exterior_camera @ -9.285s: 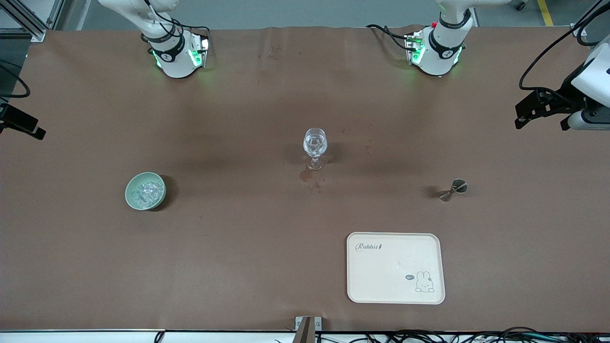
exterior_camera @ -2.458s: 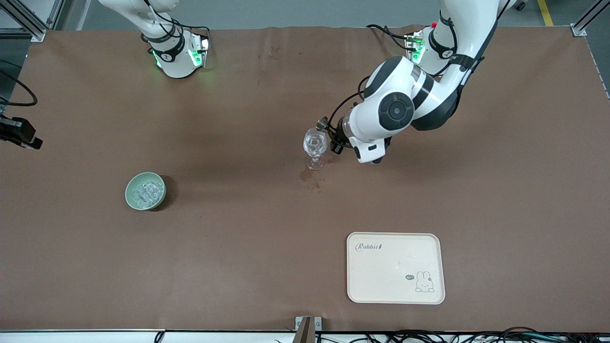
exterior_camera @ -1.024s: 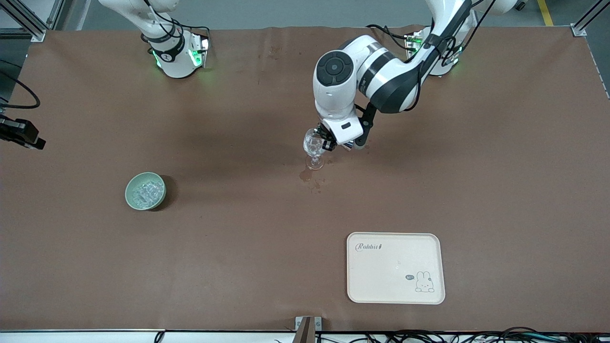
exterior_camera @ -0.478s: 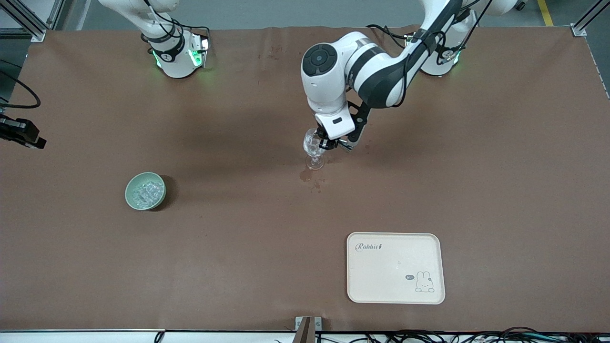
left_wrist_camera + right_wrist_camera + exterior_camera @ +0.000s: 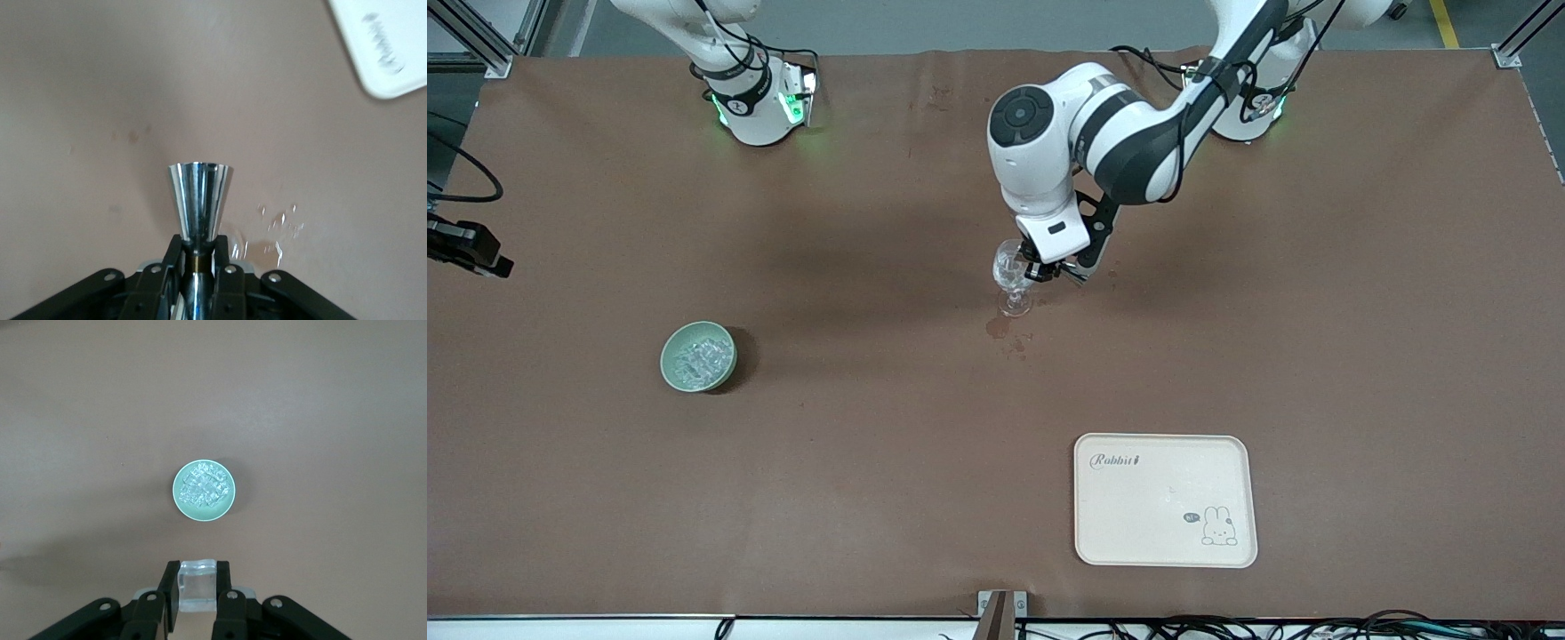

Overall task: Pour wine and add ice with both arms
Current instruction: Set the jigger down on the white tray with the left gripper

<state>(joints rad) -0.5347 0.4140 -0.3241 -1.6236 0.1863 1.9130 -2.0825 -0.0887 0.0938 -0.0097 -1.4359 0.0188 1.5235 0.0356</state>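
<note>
You are looking at a robotics lab bench. A brown paper sheet (image 5: 783,498) covers the whole table, aluminium frame posts (image 5: 480,40) stand at its corners, loose cables (image 5: 1316,629) run along the edge nearest the front camera, and yellow floor tape (image 5: 1445,22) shows past one corner.

You've got a shiny polished-metal jigger (image 5: 198,203), a clear glass (image 5: 1014,271), glassy ice (image 5: 204,487) in a smooth matt green bowl (image 5: 181,503), and matt brown table cover (image 5: 871,444).
</note>
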